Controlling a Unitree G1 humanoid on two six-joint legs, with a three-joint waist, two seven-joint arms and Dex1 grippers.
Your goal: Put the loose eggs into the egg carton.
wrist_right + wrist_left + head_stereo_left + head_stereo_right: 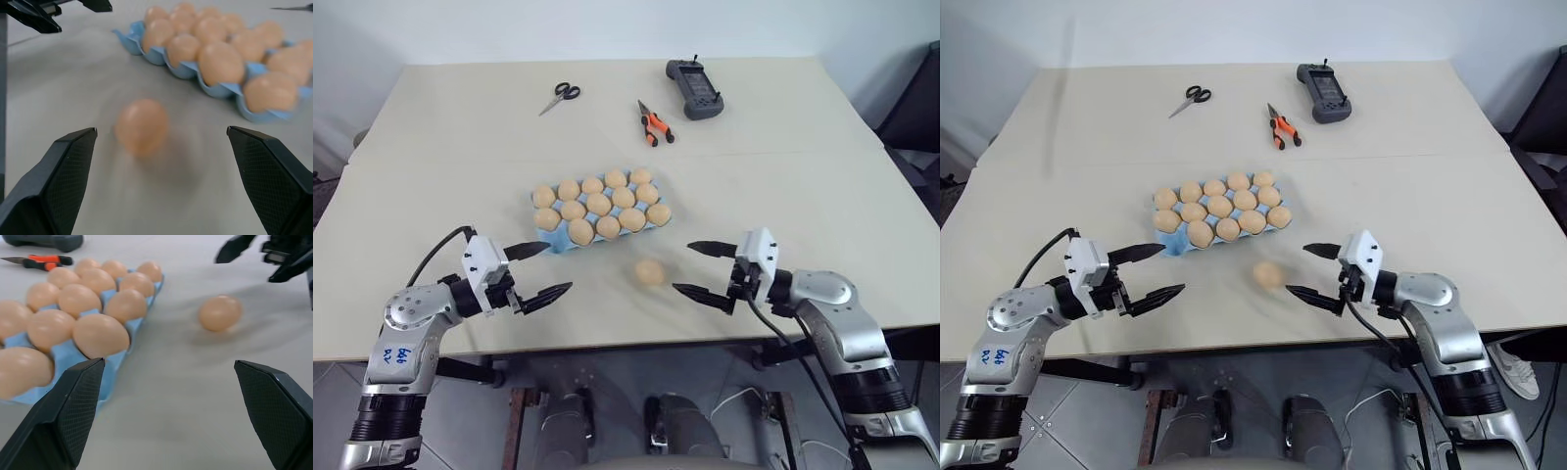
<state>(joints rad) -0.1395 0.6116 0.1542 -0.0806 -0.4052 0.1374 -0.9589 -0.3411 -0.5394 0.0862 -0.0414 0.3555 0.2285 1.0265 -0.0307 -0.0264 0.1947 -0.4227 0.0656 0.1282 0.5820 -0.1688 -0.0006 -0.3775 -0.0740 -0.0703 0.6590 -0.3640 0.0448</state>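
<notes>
Fingers of both grippers gape wide; right gripper [703,266] sits nearer the loose egg [649,271], which lies toward the table's near edge, just off the egg carton [536,201]

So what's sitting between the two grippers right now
One loose egg lies on the table between the open left gripper and the open right gripper, nearer the right one, just in front of the carton. The left eye view shows it.
</notes>
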